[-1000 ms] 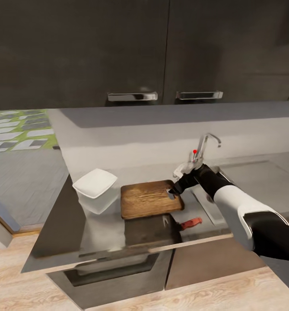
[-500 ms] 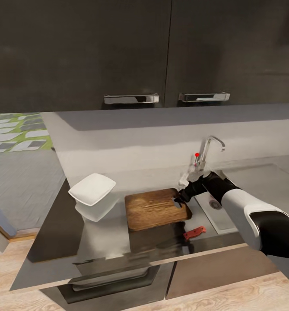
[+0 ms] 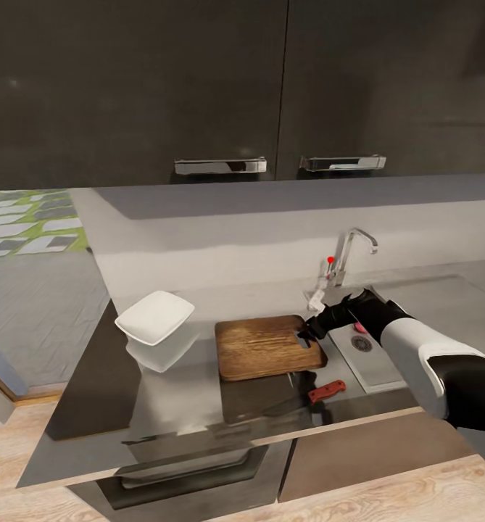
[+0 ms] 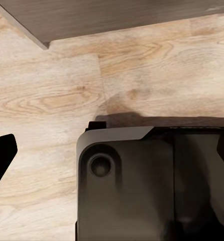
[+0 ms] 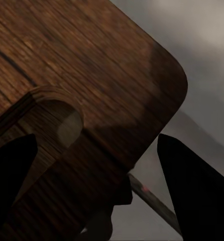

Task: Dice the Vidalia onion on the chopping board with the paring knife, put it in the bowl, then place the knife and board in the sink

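Observation:
The dark brown chopping board (image 3: pixel 267 348) lies on the grey countertop (image 3: pixel 90 377), its handle slot toward the sink (image 3: pixel 376 366). My right gripper (image 3: pixel 305 337) is shut on that slotted end; in the right wrist view one finger (image 5: pixel 11 181) sits at the slot and the other outside the board (image 5: pixel 92 75) edge. The red-handled paring knife (image 3: pixel 326 391) lies near the counter's front edge; its blade (image 5: pixel 152 201) shows under the board's corner. The white bowl (image 3: pixel 155 317) stands left of the board. A small pinkish lump (image 3: pixel 359 328) in the basin is too small to identify. My left gripper (image 4: pixel 112 150) hangs open over the floor.
The chrome tap (image 3: pixel 343 261) with its red knob rises just behind my right hand. Dark upper cabinets (image 3: pixel 220 87) with chrome handles hang over the worktop. The left wrist view looks down on the robot's dark base (image 4: pixel 152 191) and pale wood floor (image 4: pixel 51 90).
The camera shifted a second ago. Since half a second ago the board has slid right toward the sink with my right gripper on it. Bowl and knife stay put.

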You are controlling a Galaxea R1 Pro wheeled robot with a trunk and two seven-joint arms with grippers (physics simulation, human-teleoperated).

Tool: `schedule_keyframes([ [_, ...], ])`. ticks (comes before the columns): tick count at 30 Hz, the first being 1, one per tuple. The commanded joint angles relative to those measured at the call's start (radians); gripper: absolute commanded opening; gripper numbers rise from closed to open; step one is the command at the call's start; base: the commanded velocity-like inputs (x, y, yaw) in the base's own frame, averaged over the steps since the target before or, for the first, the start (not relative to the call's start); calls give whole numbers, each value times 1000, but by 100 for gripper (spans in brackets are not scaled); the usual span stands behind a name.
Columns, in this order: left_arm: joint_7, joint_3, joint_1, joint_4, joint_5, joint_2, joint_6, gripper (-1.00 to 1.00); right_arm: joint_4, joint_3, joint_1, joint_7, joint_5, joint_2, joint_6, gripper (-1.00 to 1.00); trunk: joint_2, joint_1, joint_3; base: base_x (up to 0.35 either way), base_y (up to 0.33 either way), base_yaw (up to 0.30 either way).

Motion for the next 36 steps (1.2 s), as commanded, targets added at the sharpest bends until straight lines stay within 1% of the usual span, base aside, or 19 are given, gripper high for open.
schedule_keyframes([
  [1, -1, 0, 0, -1, 0, 0, -1, 100, -2, 7, 0, 4, -10, 0, 10, -100, -2, 1, -2, 0, 0, 0],
  [8, -1, 0, 0, 0, -1, 2, -1, 100, 0, 7, 0, 1, -11, 1, 4, -100, -2, 1, -11, 0, 0, 0],
  [11, 0, 1, 0, 0, -1, 2, -1, 100, 11, 7, -1, -1, -22, 3, -25, -100, -2, 1, -15, 35, -19, 0],
  [20, -1, 1, 0, 0, -1, 3, -1, 100, 34, 8, -1, -2, -25, 7, -58, -100, -2, 1, -30, 80, -56, 0],
  [36, -1, 1, 0, 0, -1, 4, -1, 100, 36, 8, -1, -3, -25, 8, -70, -100, -2, 1, -56, 1, 0, 0],
])
